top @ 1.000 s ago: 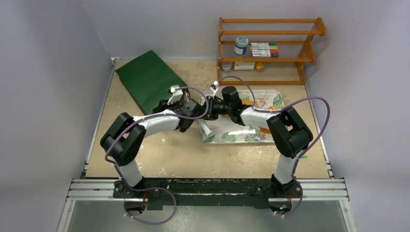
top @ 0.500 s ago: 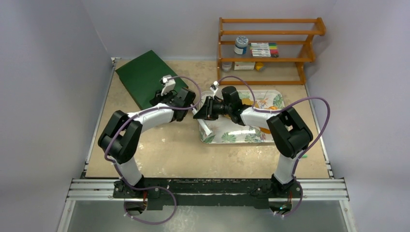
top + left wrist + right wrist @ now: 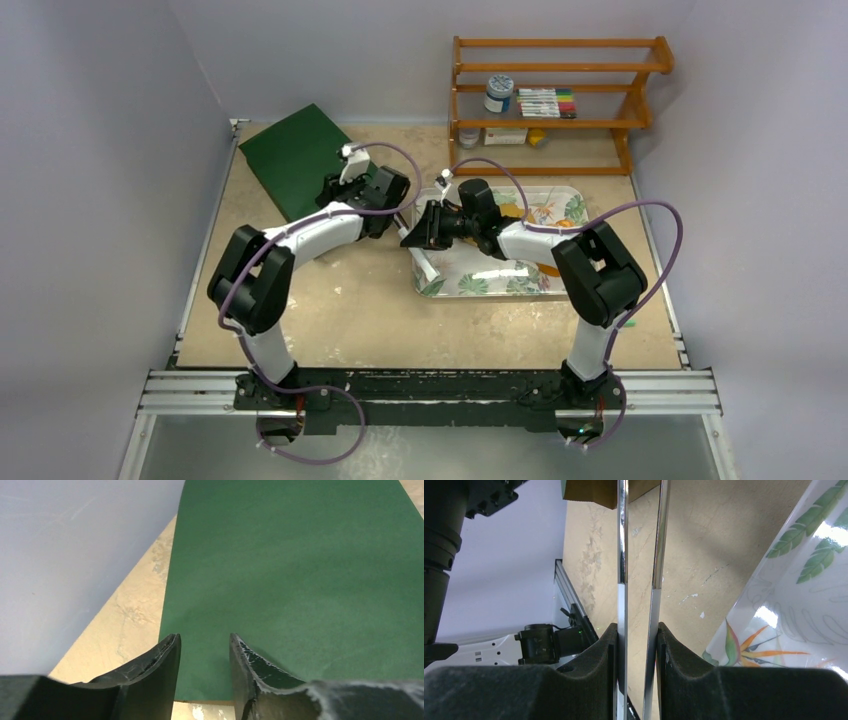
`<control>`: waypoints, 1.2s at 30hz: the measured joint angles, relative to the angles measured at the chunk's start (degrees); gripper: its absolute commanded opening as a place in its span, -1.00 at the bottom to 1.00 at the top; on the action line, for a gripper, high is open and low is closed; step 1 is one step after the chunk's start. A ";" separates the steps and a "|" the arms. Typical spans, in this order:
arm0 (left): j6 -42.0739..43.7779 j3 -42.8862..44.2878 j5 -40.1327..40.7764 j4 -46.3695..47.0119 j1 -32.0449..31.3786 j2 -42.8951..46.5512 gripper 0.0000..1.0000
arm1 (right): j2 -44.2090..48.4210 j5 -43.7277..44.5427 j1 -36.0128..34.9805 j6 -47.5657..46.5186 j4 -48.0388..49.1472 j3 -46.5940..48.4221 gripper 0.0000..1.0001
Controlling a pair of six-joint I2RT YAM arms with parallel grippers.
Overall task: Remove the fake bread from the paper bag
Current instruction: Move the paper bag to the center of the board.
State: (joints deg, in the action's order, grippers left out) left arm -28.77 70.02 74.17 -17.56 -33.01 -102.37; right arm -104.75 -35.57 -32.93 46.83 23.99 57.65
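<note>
1. Paper bag (image 3: pixel 295 160) lies flat at the far left of the counter (image 3: pixel 330 300), its long axis running diagonally from the far-left corner toward the middle, its near end facing both arms
2. Left gripper (image 3: pixel 202 640) hovers over that near end, jaws partly open and empty; it is the nearer arm
3. Right gripper (image 3: pixel 636 630) is clamped on metal tongs (image 3: pixel 622 555) aimed at the bag from the tray (image 3: pixel 784 610) edge
4. Fake bread shows on the tray, partly hidden under the right arm; any remaining is probably inside the bag

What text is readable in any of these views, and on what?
No text is readable in any view.
Jar label, on the shelf: too small and blurred.
Markers: print too small.
Box: blurred.
Bag, tray, tongs: no text visible.
</note>
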 measured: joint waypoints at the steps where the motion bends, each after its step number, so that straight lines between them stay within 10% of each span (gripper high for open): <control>1: -0.87 -0.15 -0.85 -1.05 0.00 0.39 -0.14 | 0.00 0.00 0.00 0.00 0.00 0.00 -0.89; 20: -13.75 -4.35 -9.90 -17.79 -10.21 8.20 0.02 | -1.88 -0.63 0.33 0.04 -0.13 2.23 -0.90; 36: -15.65 -4.33 3.58 -16.72 -8.15 -4.70 0.23 | -1.88 -1.27 0.37 0.04 -0.26 2.56 -0.90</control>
State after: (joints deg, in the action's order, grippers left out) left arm -44.42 65.69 77.76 -34.28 -41.17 -107.07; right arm -106.63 -36.84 -32.56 46.87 23.73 60.20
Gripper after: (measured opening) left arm 0.610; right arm 0.289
